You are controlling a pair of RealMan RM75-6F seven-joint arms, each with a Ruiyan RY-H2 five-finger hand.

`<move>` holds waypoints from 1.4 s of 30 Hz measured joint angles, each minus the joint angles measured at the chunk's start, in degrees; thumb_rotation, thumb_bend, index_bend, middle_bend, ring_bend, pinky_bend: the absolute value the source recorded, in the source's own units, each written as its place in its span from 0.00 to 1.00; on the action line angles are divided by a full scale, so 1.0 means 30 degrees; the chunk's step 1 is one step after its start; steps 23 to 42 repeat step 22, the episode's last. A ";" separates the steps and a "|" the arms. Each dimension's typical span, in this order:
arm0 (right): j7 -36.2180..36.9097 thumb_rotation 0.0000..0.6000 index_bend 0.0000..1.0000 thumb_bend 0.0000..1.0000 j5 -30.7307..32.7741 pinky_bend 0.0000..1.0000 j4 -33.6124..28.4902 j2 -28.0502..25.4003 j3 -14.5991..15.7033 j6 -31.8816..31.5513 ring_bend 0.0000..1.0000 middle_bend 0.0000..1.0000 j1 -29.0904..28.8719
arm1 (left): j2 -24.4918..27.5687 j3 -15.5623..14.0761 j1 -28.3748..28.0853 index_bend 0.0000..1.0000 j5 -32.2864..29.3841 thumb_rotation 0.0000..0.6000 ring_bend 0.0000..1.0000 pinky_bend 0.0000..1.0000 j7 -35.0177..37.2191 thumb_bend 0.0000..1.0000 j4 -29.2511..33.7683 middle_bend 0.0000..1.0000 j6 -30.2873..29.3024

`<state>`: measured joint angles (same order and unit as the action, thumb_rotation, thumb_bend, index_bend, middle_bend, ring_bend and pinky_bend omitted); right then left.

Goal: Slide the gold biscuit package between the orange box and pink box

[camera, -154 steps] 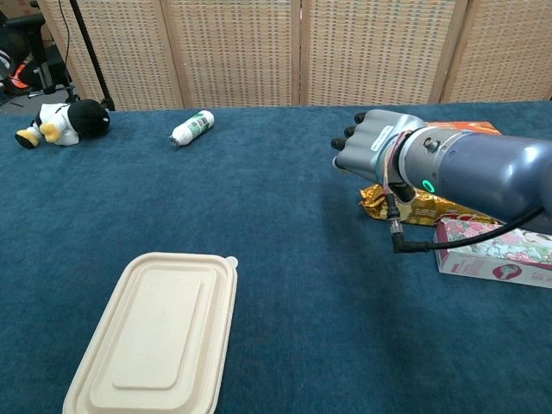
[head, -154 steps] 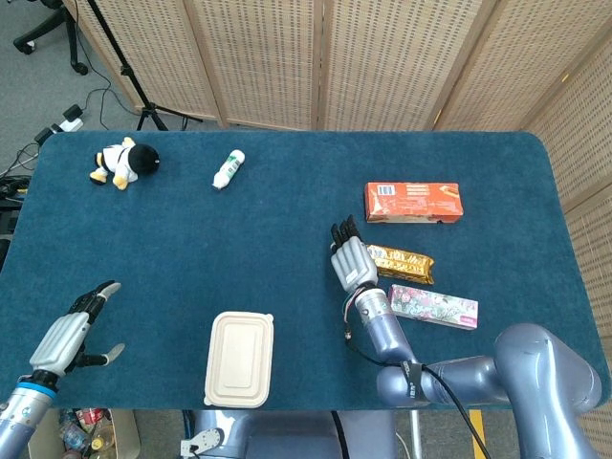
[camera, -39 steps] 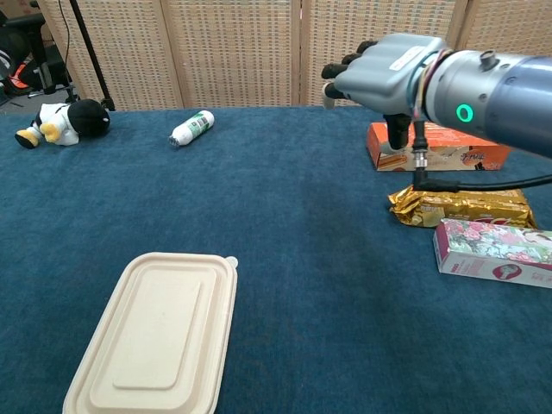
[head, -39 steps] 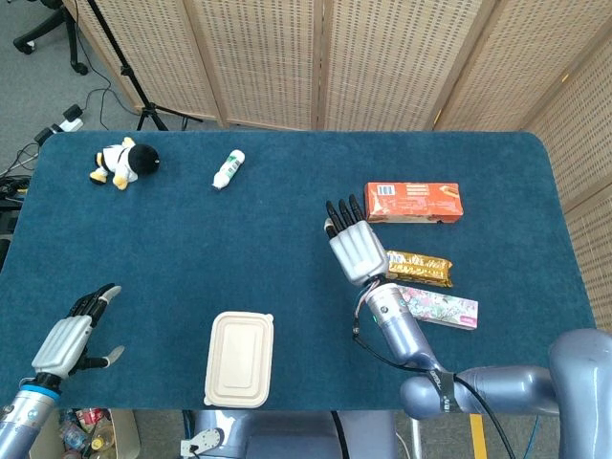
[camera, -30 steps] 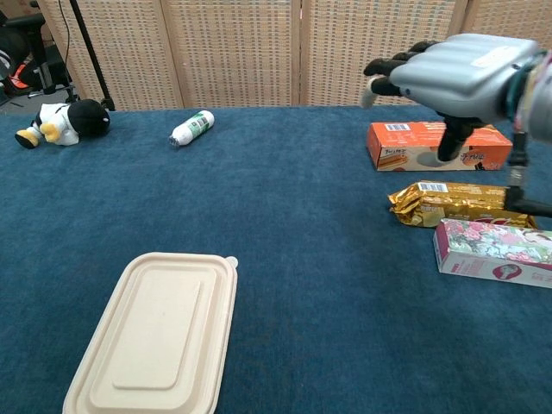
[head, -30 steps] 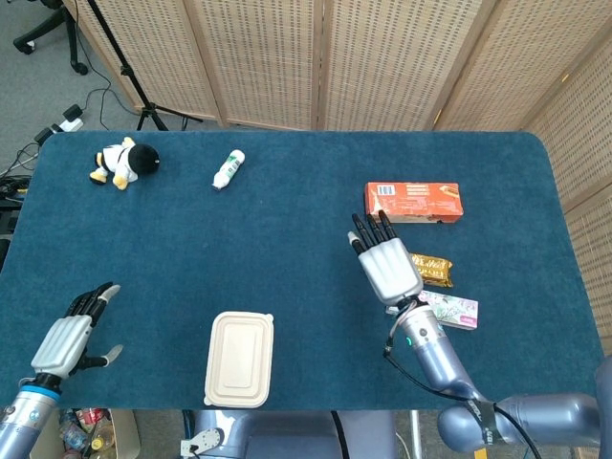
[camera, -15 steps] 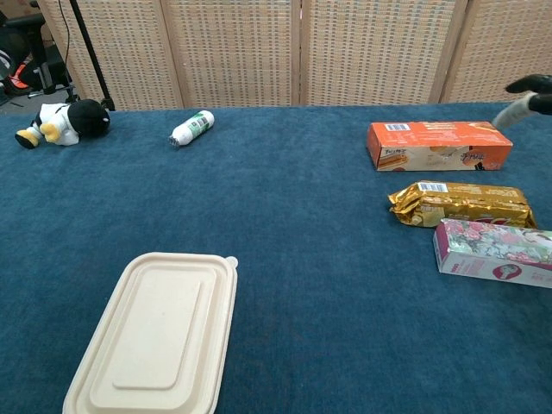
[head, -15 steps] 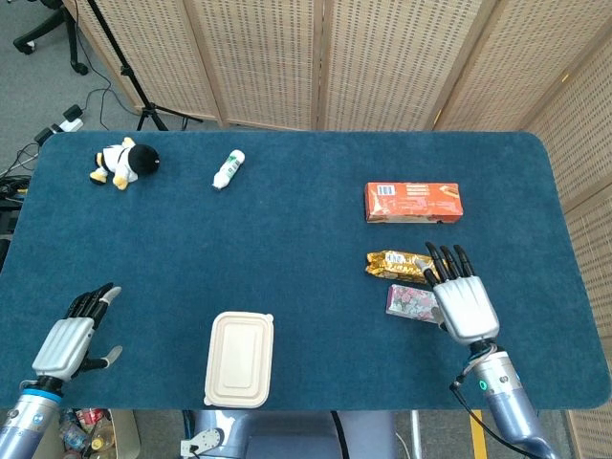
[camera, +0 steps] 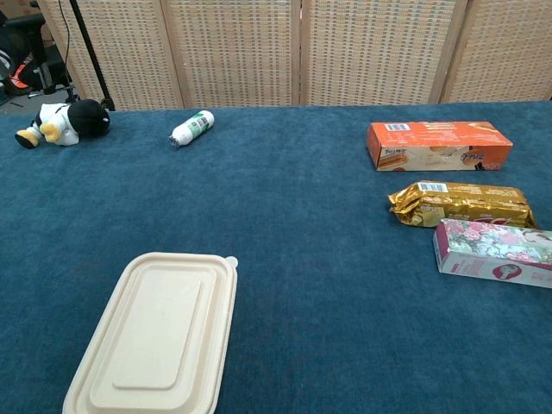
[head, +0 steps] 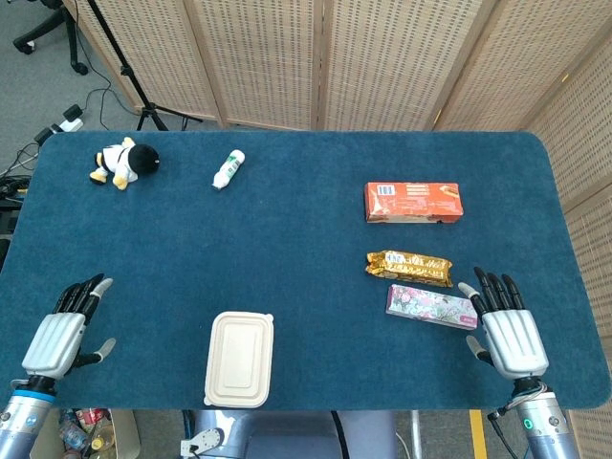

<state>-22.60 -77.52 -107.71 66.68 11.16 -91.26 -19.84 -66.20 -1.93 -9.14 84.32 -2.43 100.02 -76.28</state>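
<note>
The gold biscuit package point(head: 409, 268) lies on the blue desk point(head: 287, 249) between the orange box point(head: 413, 202) and the pink box point(head: 431, 306), just beside the pink one. The right hand point(head: 510, 330) hovers near the pink box, fingers spread, holding nothing. The left hand point(head: 63, 332) is likewise released at the desk's near-left corner.

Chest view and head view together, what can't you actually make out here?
- Both hands: out of the chest view's frame; only the head view shows the left hand and right hand.
- Pink box: right end cut off by the chest view's edge.
- Small bottle: label print too small in both views.
- Takeaway container: lid closed, contents hidden.
</note>
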 measured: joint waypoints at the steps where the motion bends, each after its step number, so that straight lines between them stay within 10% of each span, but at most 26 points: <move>1: 0.0310 1.00 0.17 0.26 -0.0137 0.00 0.0109 0.0012 -0.0054 0.0015 0.00 0.00 0.0229 | 0.0014 0.0008 0.0009 0.00 0.0088 1.00 0.00 0.00 -0.0050 0.29 0.0017 0.00 -0.0066; 42: 0.1001 1.00 0.17 0.28 -0.2502 0.00 0.0463 0.0102 -0.1232 0.1000 0.00 0.00 0.2057 | 0.0336 -0.0247 0.0336 0.00 0.1745 1.00 0.00 0.00 -0.0425 0.29 0.1107 0.00 -0.1141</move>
